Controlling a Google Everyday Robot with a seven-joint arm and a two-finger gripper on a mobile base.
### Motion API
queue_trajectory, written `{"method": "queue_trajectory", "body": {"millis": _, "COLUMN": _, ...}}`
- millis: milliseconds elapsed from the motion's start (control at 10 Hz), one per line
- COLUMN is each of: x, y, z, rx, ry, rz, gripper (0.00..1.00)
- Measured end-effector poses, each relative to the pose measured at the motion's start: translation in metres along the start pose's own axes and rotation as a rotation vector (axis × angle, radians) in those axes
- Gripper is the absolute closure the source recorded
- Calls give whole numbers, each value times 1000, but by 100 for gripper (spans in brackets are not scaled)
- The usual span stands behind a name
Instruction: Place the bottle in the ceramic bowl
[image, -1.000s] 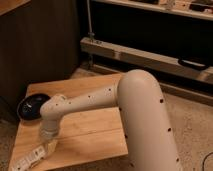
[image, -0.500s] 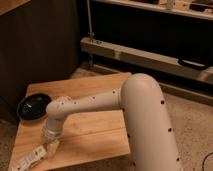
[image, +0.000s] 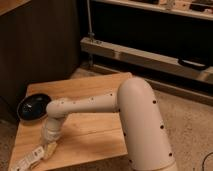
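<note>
The ceramic bowl sits near the left edge of the table. It is round, shallow and glossy black, and its inside shows only its own dark surface with a faint sheen. The bottle is not in it. It lies on its side on the tabletop near the front left corner, well forward of the bowl, with bare wood between the two.

The bottle is small and slim, pale and whitish, with dark marks along it that look like label print. Its cap end cannot be made out.

The gripper points down at the bottle's right end, low over the wood and right against the bottle or just beside it. The gripper is partly open and closing, but I cannot tell whether it has hold of the bottle.

The arm is smooth, matte and off-white, made of rounded tubular segments dotted with small dark spots. It reaches across the table from a thick bulbous shoulder on the right and bends down at a ribbed wrist.

The table is light wood with a squarish plank top and visible grain running side to side. Beyond it stand a dark wooden panel and a long pale rail. The floor is speckled beige.
</note>
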Motion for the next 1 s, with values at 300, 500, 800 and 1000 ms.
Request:
{"method": "queue_trajectory", "body": {"millis": 300, "x": -4, "y": -5, "z": 10, "rx": -66, "ry": -43, "rz": 13, "gripper": 97}}
{"method": "queue_trajectory", "body": {"millis": 500, "x": 1, "y": -13, "z": -3, "rx": -57, "ry": -57, "rz": 25, "gripper": 100}}
{"method": "queue_trajectory", "body": {"millis": 800, "x": -15, "y": -24, "z": -51, "rx": 3, "ry": -27, "rz": 16, "gripper": 100}}
{"method": "queue_trajectory", "body": {"millis": 1000, "x": -40, "y": -32, "z": -98, "rx": 56, "ry": 45, "rz": -7, "gripper": 100}}
